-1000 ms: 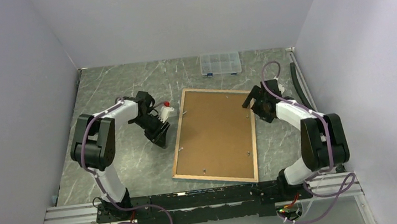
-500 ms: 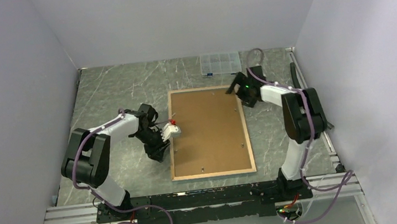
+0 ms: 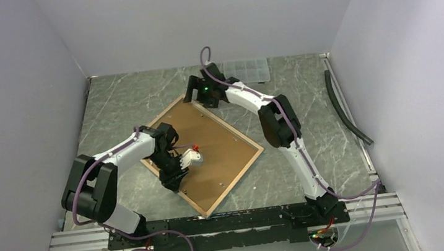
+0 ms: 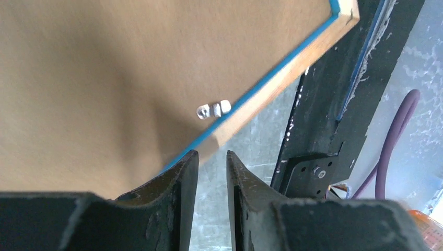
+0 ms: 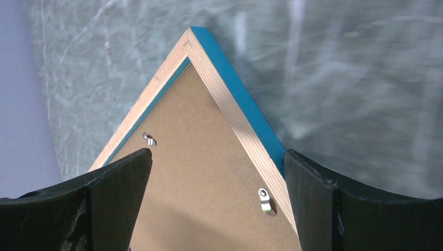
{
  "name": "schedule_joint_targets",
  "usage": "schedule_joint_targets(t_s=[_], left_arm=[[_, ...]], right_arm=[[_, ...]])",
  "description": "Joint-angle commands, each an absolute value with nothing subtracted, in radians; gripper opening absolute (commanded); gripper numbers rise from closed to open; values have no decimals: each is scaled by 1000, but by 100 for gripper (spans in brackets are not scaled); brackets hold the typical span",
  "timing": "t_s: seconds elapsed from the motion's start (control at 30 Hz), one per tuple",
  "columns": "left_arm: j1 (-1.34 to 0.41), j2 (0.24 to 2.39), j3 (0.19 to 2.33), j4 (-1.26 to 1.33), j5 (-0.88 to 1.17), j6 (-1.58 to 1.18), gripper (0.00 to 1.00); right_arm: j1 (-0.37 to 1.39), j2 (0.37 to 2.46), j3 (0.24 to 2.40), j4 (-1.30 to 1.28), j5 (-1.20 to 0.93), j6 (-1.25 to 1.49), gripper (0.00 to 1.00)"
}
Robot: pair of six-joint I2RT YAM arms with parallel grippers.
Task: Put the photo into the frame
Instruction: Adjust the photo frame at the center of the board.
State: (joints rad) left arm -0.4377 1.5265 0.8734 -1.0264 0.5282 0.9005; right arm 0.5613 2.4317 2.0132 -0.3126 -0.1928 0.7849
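Near edge: black mounting rail (image 3: 229, 221) carrying both arm bases. Just beyond it lies the frame (image 3: 235, 182), flat on the grey marbled table (image 3: 118, 105), rear side up and set on the diagonal, w/ one corner toward the rail and the opposite corner toward the back wall. Its tan wood border surrounds a brown backing board (image 3: 222, 147), and a thin blue lip shows along the edges in both wrist views. A small metal turn clip (image 4: 213, 110) sits on the board near the border. L gripper (image 3: 172, 179) is at the frame's near-left edge. In the L wrist view its fingers (image 4: 180, 178) stand narrowly apart, w/ only table showing in the slit and the frame edge just past the tips. Whether they touch the frame cannot be told. Farther back, the R arm reaches across to the frame's far corner. R gripper (image 3: 194, 94) has its jaws spread wide, w/ the corner lying between the two pads (image 5: 120, 178) in the R wrist view. Contact w/ the wood cannot be told. Behind the R arm, by the back wall: clear compartment box (image 3: 254, 66), partly hidden. Far right of the table: black hose (image 3: 345, 106).
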Motion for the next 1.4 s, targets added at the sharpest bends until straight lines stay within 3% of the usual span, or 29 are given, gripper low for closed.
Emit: schedule_joint_targets(t_s=[0.0, 0.13, 0.37, 0.57, 0.73, 0.97, 1.37], left_arm=[[-463, 1528, 934, -1002, 623, 898, 33], [-477, 1570, 1017, -1039, 665, 858, 35], [-434, 1547, 1221, -1182, 664, 849, 40], [-132, 1714, 1504, -1055, 601, 674, 41], [95, 2002, 1799, -1003, 544, 563, 38], [167, 2146, 1805, -891, 369, 547, 34], [152, 2074, 1517, -889, 400, 610, 22]], right_arm=[[580, 2441, 2227, -508, -222, 743, 100], [511, 2239, 2038, -481, -156, 719, 100], [487, 1766, 1504, -463, -55, 724, 100], [542, 1329, 962, -401, -110, 888, 100], [587, 1138, 698, -334, -171, 1018, 100], [606, 1141, 530, -133, -255, 1112, 100], [487, 1506, 659, 21, -380, 1057, 100]])
